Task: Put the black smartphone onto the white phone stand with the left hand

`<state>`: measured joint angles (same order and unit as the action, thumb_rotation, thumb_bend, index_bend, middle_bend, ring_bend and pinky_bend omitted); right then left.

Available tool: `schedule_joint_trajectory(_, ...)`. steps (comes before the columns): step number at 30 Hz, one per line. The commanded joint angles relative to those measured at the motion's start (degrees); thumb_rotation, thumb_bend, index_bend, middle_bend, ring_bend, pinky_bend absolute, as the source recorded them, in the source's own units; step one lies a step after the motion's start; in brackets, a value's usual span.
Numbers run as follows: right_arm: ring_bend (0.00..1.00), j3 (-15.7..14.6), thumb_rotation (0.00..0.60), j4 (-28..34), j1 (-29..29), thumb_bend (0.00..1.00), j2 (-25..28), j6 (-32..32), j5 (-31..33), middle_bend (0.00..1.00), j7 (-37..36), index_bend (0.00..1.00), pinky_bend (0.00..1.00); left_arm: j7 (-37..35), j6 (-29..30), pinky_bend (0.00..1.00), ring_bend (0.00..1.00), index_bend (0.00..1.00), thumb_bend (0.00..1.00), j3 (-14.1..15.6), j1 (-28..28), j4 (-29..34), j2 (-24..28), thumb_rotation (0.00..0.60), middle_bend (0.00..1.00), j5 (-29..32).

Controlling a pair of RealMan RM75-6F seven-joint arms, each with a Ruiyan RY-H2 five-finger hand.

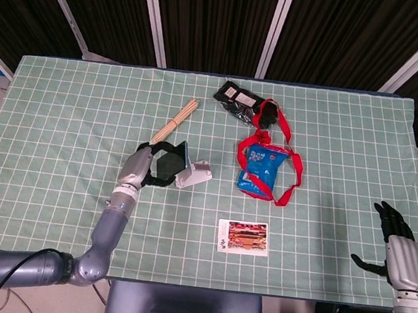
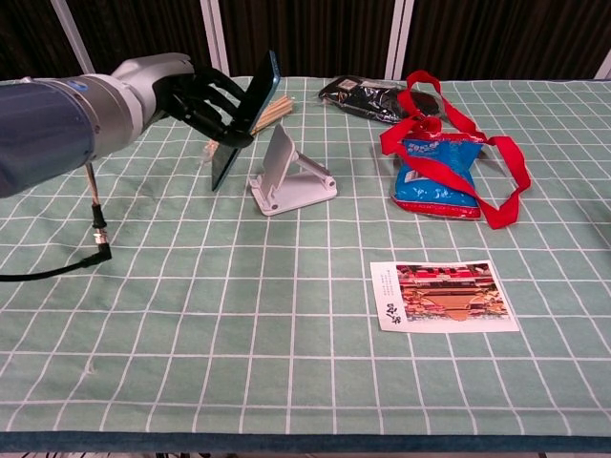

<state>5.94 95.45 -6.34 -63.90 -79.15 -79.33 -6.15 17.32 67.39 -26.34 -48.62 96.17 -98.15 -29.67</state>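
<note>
1. The left hand [image 2: 186, 91] grips the black smartphone [image 2: 244, 119] in its fingers [image 2: 218, 100], tilted steeply on edge, upper left of the chest view.
2. The phone hangs just left of the white phone stand [image 2: 289, 176], above the surface [image 2: 286, 382].
3. The right hand [image 1: 397, 247], lower right of the head view, holds nothing, fingers apart.

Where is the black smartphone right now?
The black smartphone is held tilted upright in the left hand, just left of the white phone stand, in front of the wooden sticks.
</note>
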Motion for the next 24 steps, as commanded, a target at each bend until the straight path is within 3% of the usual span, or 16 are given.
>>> schedule_joint_trajectory(1, 0.0, -0.02, 0.6, 0.05, 0.01, 0.11, 0.06, 0.11, 0.07, 0.0, -0.18, 0.0, 0.15, -1.34, 1.16, 0.0, 0.16, 0.63, 0.37, -1.14, -0.44, -0.44, -1.68, 0.6, 0.7, 0.57)
schedule_joint_trajectory(8, 0.0, -0.04, 0.6, 0.19, -0.05, 0.11, 0.19, 0.35, 0.12, 0.0, -0.47, 0.0, 0.15, -3.68, 1.69, 0.0, 0.16, 0.63, 0.37, -3.44, -0.57, -2.02, -4.06, 0.6, 0.7, 2.5)
schedule_joint_trajectory(24, 0.0, -0.04, 0.6, 0.34, -0.11, 0.11, 0.36, 0.72, 0.38, 0.0, -0.79, 0.0, 0.15, -5.15, -0.06, 0.0, 0.16, 0.62, 0.37, -4.73, -1.76, -7.31, -7.64, 0.6, 0.7, 2.9)
